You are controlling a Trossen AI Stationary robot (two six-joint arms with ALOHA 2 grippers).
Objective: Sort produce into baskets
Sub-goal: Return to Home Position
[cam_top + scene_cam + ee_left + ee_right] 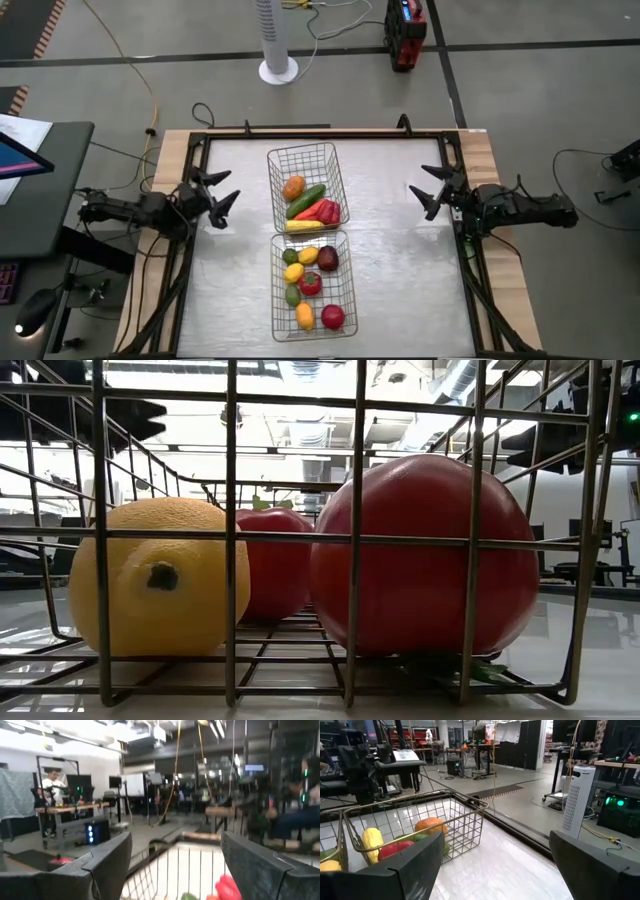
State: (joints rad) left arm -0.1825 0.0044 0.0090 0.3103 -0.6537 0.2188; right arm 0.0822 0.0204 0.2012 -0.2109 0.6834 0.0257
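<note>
Two rectangular silver wire-mesh baskets sit end to end in the centre of the high view, on a pale brushed-metal table (400,270) with wooden side strips. The upper basket (302,147) holds a round orange (294,187), a long green cucumber (306,199), glossy red peppers (324,211) and a long yellow piece (305,226) lying across its lower end. The lower basket (314,337) holds yellow lemons (308,256), green limes (290,257), a dark-red apple (327,259), a red tomato-like fruit (311,283) and, at its bottom end, a dimpled yellow-orange fruit (304,316) a little apart from a smooth red tomato (333,317). In the low view the basket's thin grid wires cross in front of these last two, which fill most of the frame.

The left gripper (218,200) hangs at centre left and the right gripper (432,190) at centre right. Both are well apart from the baskets, with dark angular fingers spread wide and nothing between them.

A white tower fan (275,40) stands on the grey floor at the top centre. A red box (405,35) sits to its right, amid loose cables.
</note>
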